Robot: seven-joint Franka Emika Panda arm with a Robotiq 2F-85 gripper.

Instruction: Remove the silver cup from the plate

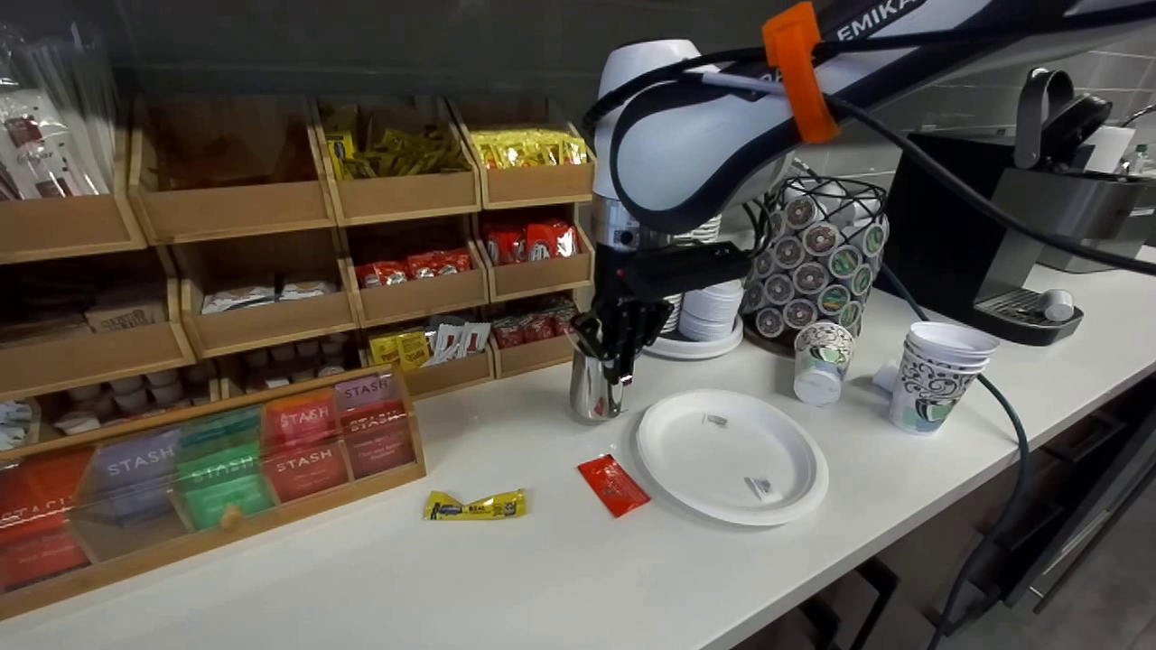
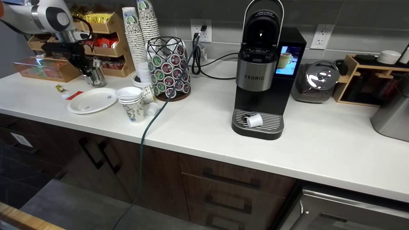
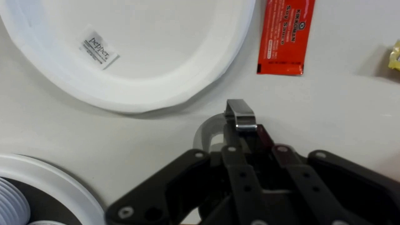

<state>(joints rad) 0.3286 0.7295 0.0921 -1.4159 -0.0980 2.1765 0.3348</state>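
The silver cup is shiny metal and stands on or just above the white counter, behind the plate and apart from it. It also shows in an exterior view. In the wrist view its handle lies between my two fingertips. My gripper is shut on that handle; it also shows in the wrist view. The fingers and gripper body hide most of the cup in the wrist view. The round white plate lies flat on the counter and also shows in the wrist view.
Small pepper packets lie on the plate. A red soy sauce packet and a yellow packet lie beside it. Paper cups, a pod basket, a lid stand, wooden bins and a tea box surround it.
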